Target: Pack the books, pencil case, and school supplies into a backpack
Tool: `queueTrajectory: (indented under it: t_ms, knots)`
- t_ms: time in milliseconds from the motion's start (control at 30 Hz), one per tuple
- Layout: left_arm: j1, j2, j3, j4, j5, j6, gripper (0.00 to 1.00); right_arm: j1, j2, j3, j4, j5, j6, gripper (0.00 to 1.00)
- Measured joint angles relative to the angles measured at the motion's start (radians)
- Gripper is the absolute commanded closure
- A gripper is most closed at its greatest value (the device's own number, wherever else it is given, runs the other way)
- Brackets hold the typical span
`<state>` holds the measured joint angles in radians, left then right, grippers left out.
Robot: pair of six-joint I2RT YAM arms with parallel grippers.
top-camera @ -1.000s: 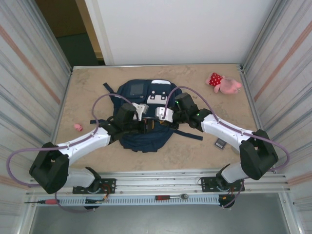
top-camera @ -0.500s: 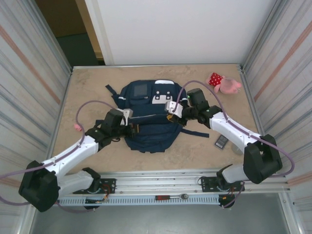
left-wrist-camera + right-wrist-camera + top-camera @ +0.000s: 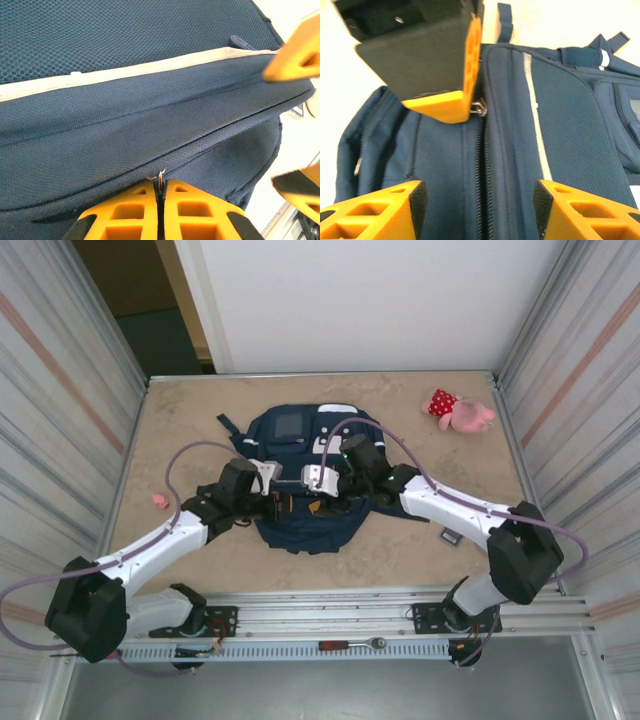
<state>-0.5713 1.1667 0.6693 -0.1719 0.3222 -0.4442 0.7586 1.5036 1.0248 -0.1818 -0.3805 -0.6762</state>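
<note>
The navy backpack (image 3: 300, 528) lies flat in the middle of the table with its main zipper (image 3: 481, 165) open. My left gripper (image 3: 284, 504) is shut on the metal zipper pull (image 3: 160, 176) at the seam; the right wrist view shows that pull (image 3: 480, 107) at my left fingertip. Just beside it, my right gripper (image 3: 322, 504) hovers over the zipper line with its jaws open and nothing between them (image 3: 477, 200). A small dark grey calculator (image 3: 452, 535) lies on the table by the right forearm. The books and the pencil case are out of view.
A pink plush toy (image 3: 460, 410) lies at the back right corner. A small pink object (image 3: 160, 501) sits near the left wall. Corrugated metal walls close in both sides, and a rail with tools runs along the near edge.
My right gripper has opened and swung back left over the backpack, close to the left gripper. The left gripper stays shut on the zipper pull and has shifted slightly right.
</note>
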Motion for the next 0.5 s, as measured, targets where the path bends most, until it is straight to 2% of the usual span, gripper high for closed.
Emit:
queueTrajectory:
  t_ms: [167,300,500]
  knots:
    - [0.0,-0.014,0.0,-0.006,-0.002,0.004,1.0,-0.02,0.054,0.039,0.008,0.04,0.037,1.0]
    - [0.022,-0.048,0.0,-0.026,-0.026,0.004,1.0,-0.047,0.049,0.047,-0.002,0.009,0.04,1.0]
    - [0.172,-0.102,-0.02,-0.049,0.002,0.014,1.0,-0.201,-0.044,0.019,-0.036,-0.154,0.04,1.0]
